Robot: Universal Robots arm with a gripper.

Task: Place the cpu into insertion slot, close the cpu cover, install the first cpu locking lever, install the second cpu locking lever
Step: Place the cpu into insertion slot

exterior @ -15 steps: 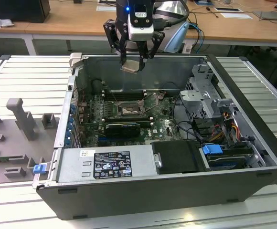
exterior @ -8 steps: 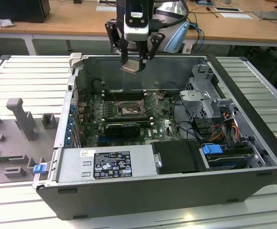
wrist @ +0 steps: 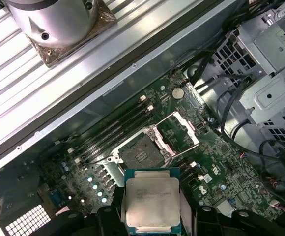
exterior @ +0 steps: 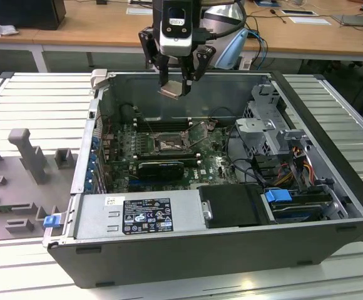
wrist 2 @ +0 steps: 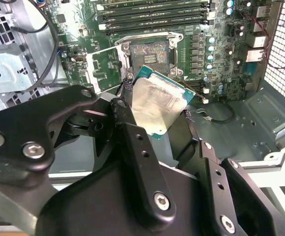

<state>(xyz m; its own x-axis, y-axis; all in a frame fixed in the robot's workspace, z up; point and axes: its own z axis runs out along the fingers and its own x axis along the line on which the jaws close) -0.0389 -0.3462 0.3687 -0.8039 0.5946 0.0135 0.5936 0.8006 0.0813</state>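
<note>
A pale ribbed metal table [exterior: 332,106] fills the workshop floor space, and on it lies an open computer case [exterior: 231,250], side panel off, its inside facing up. Nearest the viewer, along the case's front wall, sits a silver power supply [exterior: 138,215] with a label. Behind it lies the green motherboard [exterior: 213,162]. A long black expansion card [exterior: 161,167] runs across the board. Just beyond the card is the insertion slot [exterior: 167,145], a square socket with its dark pin field bare. In both wrist views the cpu cover [wrist: 177,132], a thin metal frame, stands swung open beside the slot [wrist 2: 150,54]. Long black memory slots [exterior: 163,124] lie just past the socket. Above the far part of the case hangs the gripper [exterior: 176,85]. Its black fingers [wrist 2: 132,142] are drawn in on two opposite edges of the cpu [exterior: 173,91]. The chip is held in the air, its silvery top slightly tilted, well clear of the slot below. In the first wrist view the cpu [wrist: 152,199] sits between the fingers with the open socket [wrist: 141,155] farther off. Wooden benches [exterior: 75,28] line the back of the room.
</note>
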